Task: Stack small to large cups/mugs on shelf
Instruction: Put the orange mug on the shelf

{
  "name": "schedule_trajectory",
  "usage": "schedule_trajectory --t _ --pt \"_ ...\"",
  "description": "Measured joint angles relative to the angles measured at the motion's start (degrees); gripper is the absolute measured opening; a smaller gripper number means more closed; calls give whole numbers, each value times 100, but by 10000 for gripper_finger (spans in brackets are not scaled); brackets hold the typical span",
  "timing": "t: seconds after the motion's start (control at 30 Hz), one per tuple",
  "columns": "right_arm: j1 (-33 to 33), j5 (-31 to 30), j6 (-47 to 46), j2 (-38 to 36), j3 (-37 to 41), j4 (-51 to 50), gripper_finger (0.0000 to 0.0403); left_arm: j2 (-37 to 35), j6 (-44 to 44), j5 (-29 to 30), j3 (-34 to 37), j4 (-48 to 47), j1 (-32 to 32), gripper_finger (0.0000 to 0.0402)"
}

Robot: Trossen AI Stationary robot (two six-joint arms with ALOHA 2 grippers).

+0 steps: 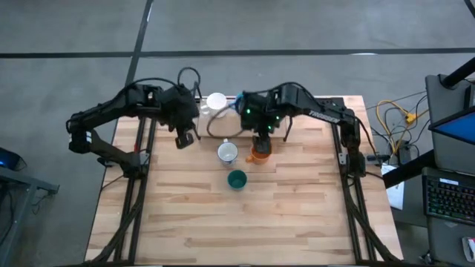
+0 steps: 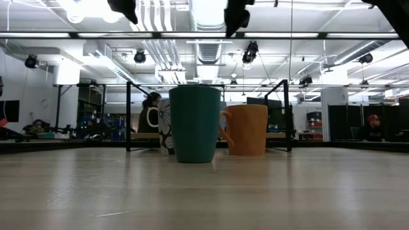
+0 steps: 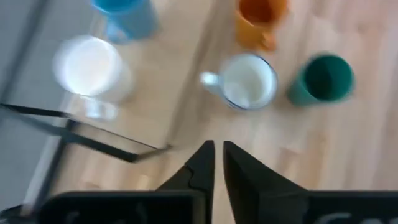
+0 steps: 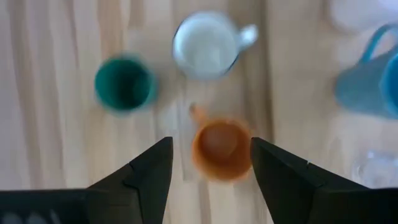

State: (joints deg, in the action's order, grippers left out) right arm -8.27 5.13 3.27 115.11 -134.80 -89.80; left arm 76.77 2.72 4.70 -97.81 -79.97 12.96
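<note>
The orange mug, the whitish-silver mug with a handle and the teal-green mug stand on their bases on the tabletop. The white cup and the light blue cup stand on the shelf. My right gripper is open, high above the orange mug, one finger on either side of it in the wrist view. My left gripper is shut and empty, high by the shelf's left end. I cannot make out the clear glass with certainty.
The shelf's black wire frame stands upright at its ends, at the far middle of the table. The near half of the tabletop is bare wood. People and equipment show in the room beyond.
</note>
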Motion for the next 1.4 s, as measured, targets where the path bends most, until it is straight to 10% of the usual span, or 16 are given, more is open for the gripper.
schedule_trajectory --t 0.5,0.87,1.4 --pt "232 573 -300 -2 460 -20 208 32 -198 -888 1689 545 32 219" --pt "603 983 73 7 2110 323 208 72 -1680 -1426 2242 1675 -12 226" --pt "612 510 100 6 2381 954 208 81 -2564 -1431 2255 1591 -105 226"
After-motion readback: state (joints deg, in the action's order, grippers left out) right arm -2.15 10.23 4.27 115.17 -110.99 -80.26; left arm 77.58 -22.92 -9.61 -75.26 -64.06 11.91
